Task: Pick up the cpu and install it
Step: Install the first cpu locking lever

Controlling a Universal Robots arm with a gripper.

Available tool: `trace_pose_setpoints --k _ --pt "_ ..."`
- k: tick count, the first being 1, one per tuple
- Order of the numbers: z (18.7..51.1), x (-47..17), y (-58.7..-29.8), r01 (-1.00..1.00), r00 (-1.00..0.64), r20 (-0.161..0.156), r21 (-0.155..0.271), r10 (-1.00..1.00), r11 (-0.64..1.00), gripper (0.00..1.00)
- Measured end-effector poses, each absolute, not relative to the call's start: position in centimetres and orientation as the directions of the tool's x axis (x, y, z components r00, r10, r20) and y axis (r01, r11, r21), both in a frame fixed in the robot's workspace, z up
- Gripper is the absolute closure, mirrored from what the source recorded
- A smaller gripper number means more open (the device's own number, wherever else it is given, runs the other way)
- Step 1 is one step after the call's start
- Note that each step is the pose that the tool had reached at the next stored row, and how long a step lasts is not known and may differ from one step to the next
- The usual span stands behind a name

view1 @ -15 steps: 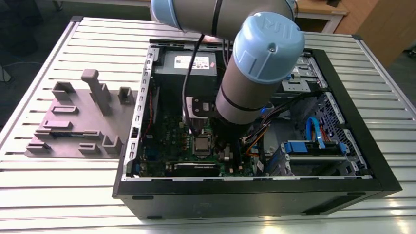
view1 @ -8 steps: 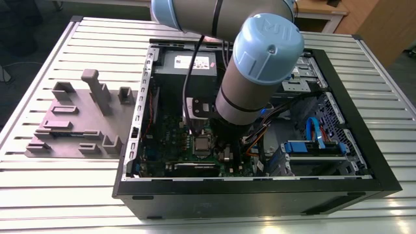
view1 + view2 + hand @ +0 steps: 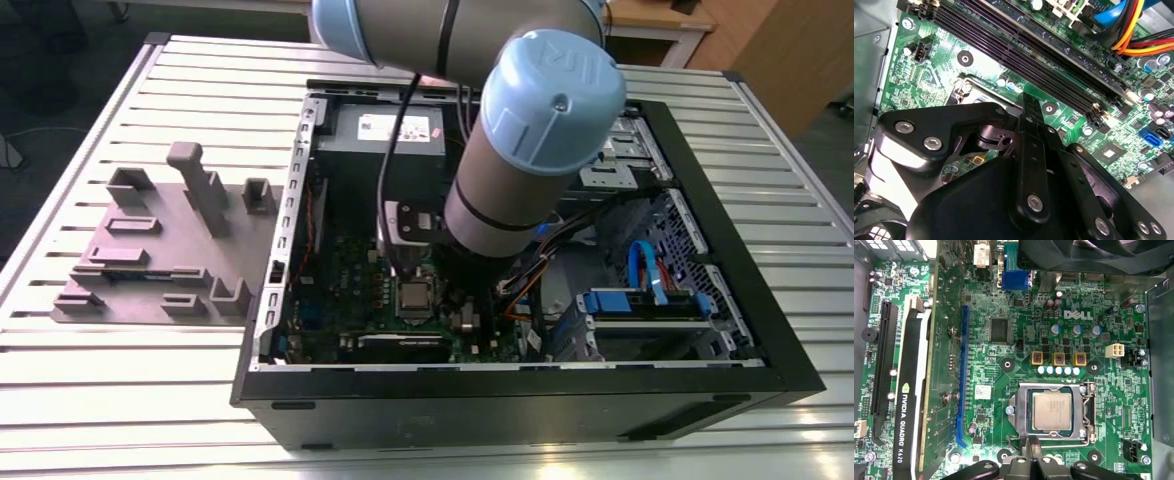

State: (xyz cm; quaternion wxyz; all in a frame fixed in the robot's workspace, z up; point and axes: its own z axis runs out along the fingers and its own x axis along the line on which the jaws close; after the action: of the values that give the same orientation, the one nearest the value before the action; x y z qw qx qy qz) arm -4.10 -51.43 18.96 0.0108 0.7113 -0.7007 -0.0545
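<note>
Nearest you in the exterior view is the black computer case (image 3: 534, 400), lying open on the slatted table (image 3: 120, 380), with the arm (image 3: 534, 150) reaching down into it over the green motherboard (image 3: 360, 275); a grey fixture plate (image 3: 147, 250) sits on the exterior view's left. In the second wrist view, the gripper (image 3: 1026, 100) fills the foreground, its 2 fingers (image 3: 1030, 150) pressed together with nothing between them, the tip hanging just above the board near the memory slots (image 3: 1044, 45). In the first wrist view, the cpu (image 3: 1052, 411) lies flat inside the socket frame (image 3: 1054, 412), beside a graphics card (image 3: 909, 390). You can judge the chip placed; the frame looks closed, though that is hard to confirm.
</note>
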Motion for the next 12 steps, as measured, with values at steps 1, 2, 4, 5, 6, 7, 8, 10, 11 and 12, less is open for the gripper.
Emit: trace_pose_setpoints --k 1,2,4,5,6,7,8,10,11,12 --pt "18.93 -4.07 -51.43 -0.996 0.012 -0.062 0.092 -0.998 -0.018 0.89" --pt "18.90 -4.04 -51.43 -0.996 0.012 -0.062 0.092 -0.998 -0.018 0.89" --pt "18.85 -3.99 -51.43 -0.996 0.013 -0.062 0.092 -0.998 -0.018 0.89" --pt "18.82 -3.95 -51.43 -0.996 0.013 -0.062 0.092 -0.998 -0.019 0.89" --pt "18.81 -3.93 -51.43 -0.996 0.013 -0.062 0.092 -0.998 -0.019 0.89" --pt "18.80 -3.90 -51.43 -0.996 0.013 -0.062 0.092 -0.998 -0.019 0.89" --pt "18.78 -3.87 -51.43 -0.996 0.014 -0.062 0.092 -0.998 -0.019 0.89" --pt "18.71 -3.82 -51.42 -0.996 0.014 -0.063 0.091 -0.998 -0.020 0.89" --pt "18.71 -3.81 -51.43 -0.996 0.014 -0.063 0.091 -0.998 -0.020 0.89" --pt "18.72 -3.80 -51.43 -0.996 0.014 -0.063 0.092 -0.998 -0.020 0.89"
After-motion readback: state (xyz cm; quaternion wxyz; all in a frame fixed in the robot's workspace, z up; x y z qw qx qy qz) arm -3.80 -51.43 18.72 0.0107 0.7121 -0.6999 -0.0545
